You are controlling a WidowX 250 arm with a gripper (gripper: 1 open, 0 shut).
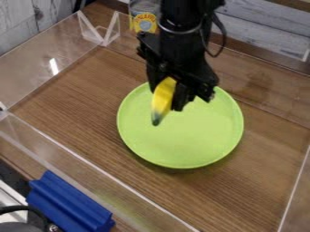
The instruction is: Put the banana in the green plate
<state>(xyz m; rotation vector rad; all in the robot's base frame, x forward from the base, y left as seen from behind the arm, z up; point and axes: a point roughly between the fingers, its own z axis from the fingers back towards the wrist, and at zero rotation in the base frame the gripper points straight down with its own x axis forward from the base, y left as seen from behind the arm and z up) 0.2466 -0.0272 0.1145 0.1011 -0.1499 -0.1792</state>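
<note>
Over the green plate (194, 139), closed fingers (172, 91) grip the banana (162, 99), its long axis steeply slanted, greenish tip down; a blue block (69, 201) sits well apart.

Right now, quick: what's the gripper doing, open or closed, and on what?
Gripper: closed, holding the banana, over the green plate.
</note>
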